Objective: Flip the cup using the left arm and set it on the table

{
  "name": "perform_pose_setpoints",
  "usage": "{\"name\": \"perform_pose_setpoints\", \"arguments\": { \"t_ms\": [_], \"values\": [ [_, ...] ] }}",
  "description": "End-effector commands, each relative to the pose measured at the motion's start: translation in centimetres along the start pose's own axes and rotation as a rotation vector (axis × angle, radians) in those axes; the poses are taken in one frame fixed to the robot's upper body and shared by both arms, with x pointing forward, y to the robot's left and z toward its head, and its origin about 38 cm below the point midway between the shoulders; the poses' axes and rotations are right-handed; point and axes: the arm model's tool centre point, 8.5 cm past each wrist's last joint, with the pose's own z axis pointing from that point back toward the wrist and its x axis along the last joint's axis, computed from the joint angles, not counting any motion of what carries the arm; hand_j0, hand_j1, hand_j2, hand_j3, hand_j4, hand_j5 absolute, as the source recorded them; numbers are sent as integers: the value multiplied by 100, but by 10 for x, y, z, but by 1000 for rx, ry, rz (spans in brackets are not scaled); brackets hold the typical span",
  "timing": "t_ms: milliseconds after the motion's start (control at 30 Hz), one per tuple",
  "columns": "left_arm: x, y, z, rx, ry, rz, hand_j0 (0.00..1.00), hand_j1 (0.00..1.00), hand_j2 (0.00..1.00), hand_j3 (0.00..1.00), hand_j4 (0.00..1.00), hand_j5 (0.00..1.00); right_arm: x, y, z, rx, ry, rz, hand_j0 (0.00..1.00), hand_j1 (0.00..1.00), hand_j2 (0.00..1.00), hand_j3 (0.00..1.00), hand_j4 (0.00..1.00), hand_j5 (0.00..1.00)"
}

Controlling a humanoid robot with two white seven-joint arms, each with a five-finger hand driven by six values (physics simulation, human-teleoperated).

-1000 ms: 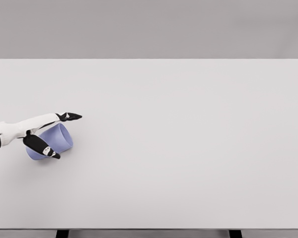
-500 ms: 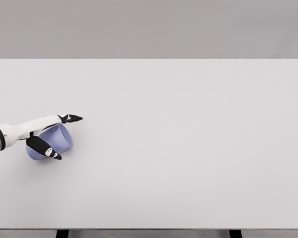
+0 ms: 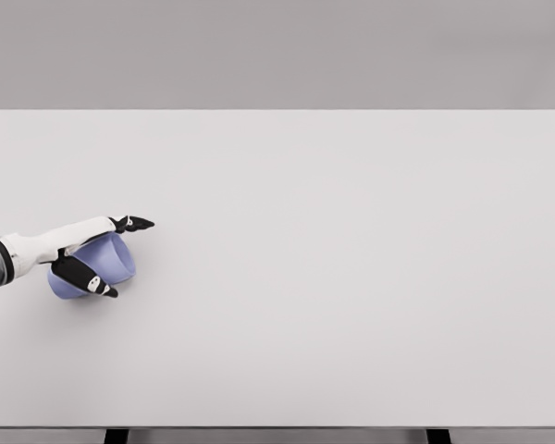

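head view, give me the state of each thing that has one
cup: lying tilted on its side on the table, not upright, open end toward the right
left hand: around the cup, fingers along its far side, thumb on its near side
table: bears the cup near its left edge
right hand: not in view

White left arm, hand (image 3: 79, 254) with black-tipped fingers.
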Motion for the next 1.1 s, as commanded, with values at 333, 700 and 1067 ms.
{"name": "perform_pose_setpoints", "arguments": {
  "t_ms": [333, 700, 1067],
  "values": [
    [-2, -6, -2, -13, 4, 6, 60, 60, 60, 60, 60, 60, 0, 0, 0, 0, 0, 0, 100, 100, 100, 100, 100, 100],
    [12, 9, 6, 2, -112, 27, 62, 62, 62, 62, 62, 62, 0, 0, 0, 0, 0, 0, 100, 100, 100, 100, 100, 100],
    [11, 24, 38, -47, -517, 129, 65, 65, 65, 65, 65, 65, 0, 0, 0, 0, 0, 0, 100, 100, 100, 100, 100, 100]
  ]
}}
